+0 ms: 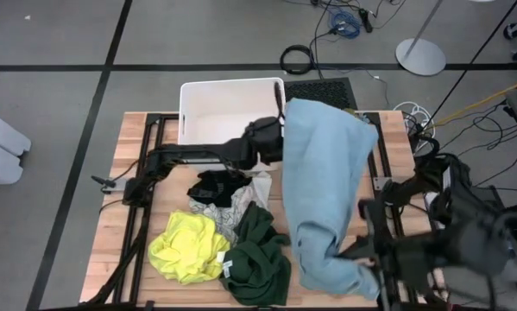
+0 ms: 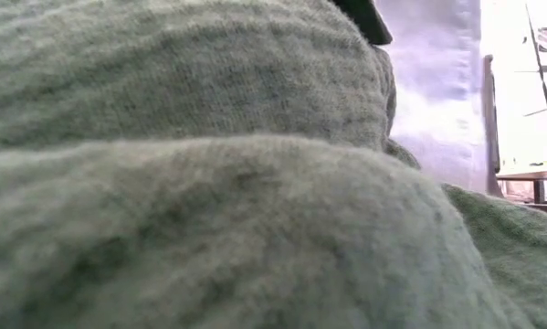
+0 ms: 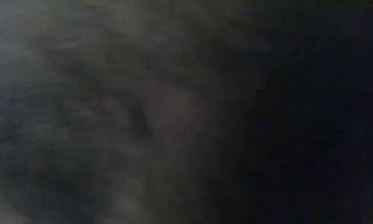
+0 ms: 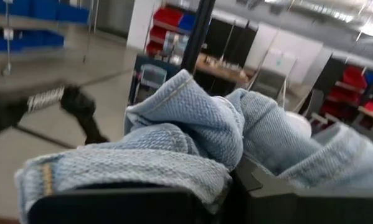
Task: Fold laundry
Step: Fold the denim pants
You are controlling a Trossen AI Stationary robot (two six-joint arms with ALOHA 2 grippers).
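Green cloth [image 2: 209,183] fills your table-level camera almost edge to edge; that is the dark green garment [image 1: 258,257], heaped at the near edge of the table [image 1: 129,130], middle. Just left of it lies the yellow garment [image 1: 187,246]. Beyond those two sit the patterned white piece [image 1: 241,200] and the black one [image 1: 215,184], bunched together and touching.

Your light blue garment [image 1: 323,186] hangs stretched between both arms, over the table's right half. Left gripper [image 1: 275,138] is at its far end, just beside the white bin [image 1: 189,108]; you cannot tell the fingers' state, cloth covers them and the left wrist camera is dark. Right gripper [image 4: 233,165] is clamped on a bunched fold of the blue cloth [image 4: 192,134] at the near right corner.
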